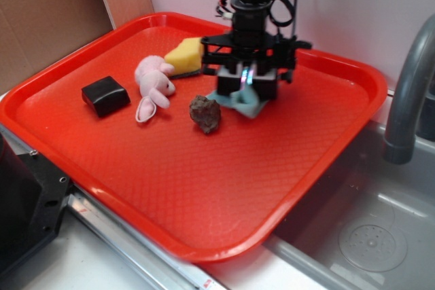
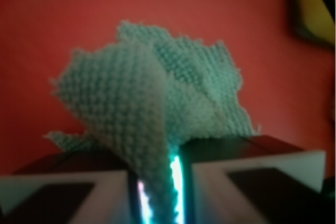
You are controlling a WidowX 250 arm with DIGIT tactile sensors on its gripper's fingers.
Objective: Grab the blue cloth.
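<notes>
Exterior view looks down on a red plastic tray (image 1: pixel 224 195) with a raised rim, set beside a grey sink basin (image 1: pixel 367 229) whose faucet neck (image 1: pixel 408 93) rises just off the tray's right edge. Toward the back of the tray lie a black block (image 1: pixel 105 95) at the left, a pink plush bunny (image 1: pixel 154 85) next to it, a yellow sponge wedge (image 1: pixel 185 55) behind the bunny, and a lumpy brown rock-like piece (image 1: pixel 204 113) just in front of the arm. The gripper (image 1: pixel 246 85) stands upright over the blue cloth (image 1: pixel 246 105), which sits on the tray floor right of the brown piece and in front of the sponge, only its lower corner showing beneath the fingers. Wrist view shows the blue cloth (image 2: pixel 152 114) bunched into a peaked fold, a strip of it drawn down into the thin glowing slit between the two fingers (image 2: pixel 247 171), which are closed almost together and pinch the fabric. The whole front half of the tray floor is bare red surface out to the near rim; cardboard (image 1: pixel 47 18) stands behind the tray's left side and a pale wall (image 1: pixel 353 5) behind its right.
</notes>
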